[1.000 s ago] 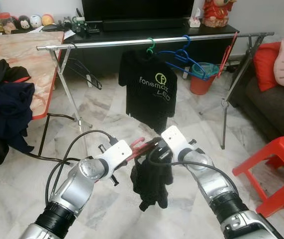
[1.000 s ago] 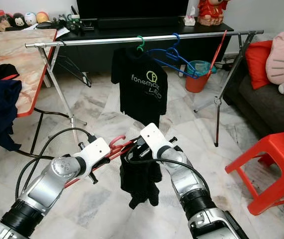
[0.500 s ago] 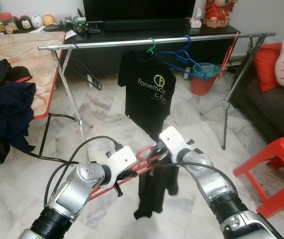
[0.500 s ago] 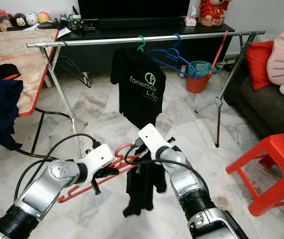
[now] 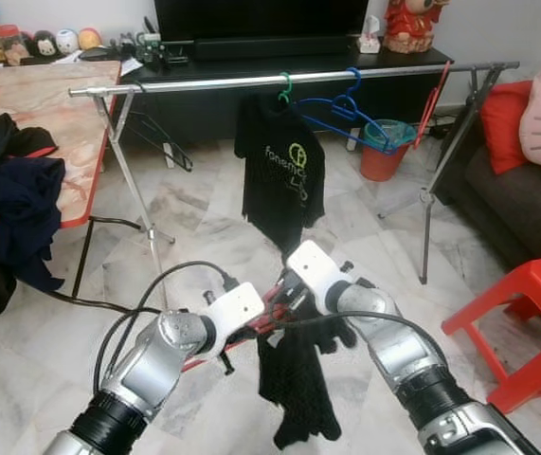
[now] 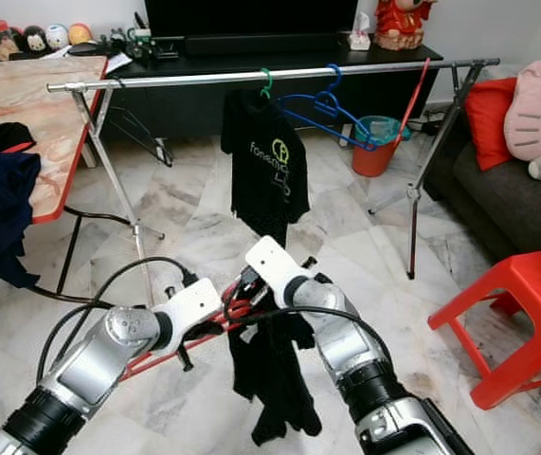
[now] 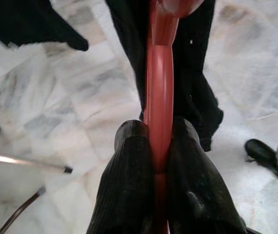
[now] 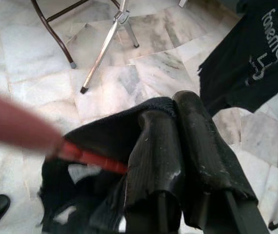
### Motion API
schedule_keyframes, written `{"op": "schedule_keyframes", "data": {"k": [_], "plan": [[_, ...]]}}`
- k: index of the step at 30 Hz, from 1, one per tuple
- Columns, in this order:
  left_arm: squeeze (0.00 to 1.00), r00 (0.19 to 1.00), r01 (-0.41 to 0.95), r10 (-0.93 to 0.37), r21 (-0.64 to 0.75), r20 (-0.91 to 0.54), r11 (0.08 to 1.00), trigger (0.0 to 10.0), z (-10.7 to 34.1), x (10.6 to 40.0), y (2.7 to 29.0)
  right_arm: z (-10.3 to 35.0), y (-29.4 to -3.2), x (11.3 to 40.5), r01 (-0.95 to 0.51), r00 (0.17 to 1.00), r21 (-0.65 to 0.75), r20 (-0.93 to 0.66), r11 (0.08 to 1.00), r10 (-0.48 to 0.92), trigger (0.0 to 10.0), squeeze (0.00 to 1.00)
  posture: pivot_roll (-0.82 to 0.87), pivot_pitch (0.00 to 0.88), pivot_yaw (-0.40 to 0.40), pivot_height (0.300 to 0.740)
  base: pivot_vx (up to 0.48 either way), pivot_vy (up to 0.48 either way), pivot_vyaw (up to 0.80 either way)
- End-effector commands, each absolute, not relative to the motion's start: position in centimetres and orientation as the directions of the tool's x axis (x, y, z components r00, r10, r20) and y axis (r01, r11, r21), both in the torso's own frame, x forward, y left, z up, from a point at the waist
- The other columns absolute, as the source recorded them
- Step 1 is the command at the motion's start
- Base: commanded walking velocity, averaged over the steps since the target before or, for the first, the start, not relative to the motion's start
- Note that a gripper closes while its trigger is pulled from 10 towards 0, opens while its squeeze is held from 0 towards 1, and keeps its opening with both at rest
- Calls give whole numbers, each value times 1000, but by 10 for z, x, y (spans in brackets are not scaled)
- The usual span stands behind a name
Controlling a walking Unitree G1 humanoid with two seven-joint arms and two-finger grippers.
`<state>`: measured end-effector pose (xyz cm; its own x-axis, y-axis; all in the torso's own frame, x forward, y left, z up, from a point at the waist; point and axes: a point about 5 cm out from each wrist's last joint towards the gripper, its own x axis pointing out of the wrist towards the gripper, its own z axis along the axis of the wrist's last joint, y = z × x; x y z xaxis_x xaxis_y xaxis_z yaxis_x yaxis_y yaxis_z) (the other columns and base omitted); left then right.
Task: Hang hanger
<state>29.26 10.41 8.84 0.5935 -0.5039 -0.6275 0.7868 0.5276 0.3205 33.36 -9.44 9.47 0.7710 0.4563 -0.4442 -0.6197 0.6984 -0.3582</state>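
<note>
Left hand (image 7: 160,161) pinching red hanger (image 7: 159,92)

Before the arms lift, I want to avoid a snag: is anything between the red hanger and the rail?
Yes, the hung black T-shirt is in the way. The red hanger, draped with a dark garment, is held low by the left gripper and the right gripper. The rail has bare stretches beside the hung black T-shirt and the blue hanger.
</note>
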Motion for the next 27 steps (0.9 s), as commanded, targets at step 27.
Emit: {"op": "schedule_keyframes", "data": {"k": [27], "plan": [[0,746,658,-571,247,-343,712,10000,124,316,80,116,-71,321,-684,727,-367,-406,630,553,10000,0,-90,0,-50,740,0,0,0]]}}
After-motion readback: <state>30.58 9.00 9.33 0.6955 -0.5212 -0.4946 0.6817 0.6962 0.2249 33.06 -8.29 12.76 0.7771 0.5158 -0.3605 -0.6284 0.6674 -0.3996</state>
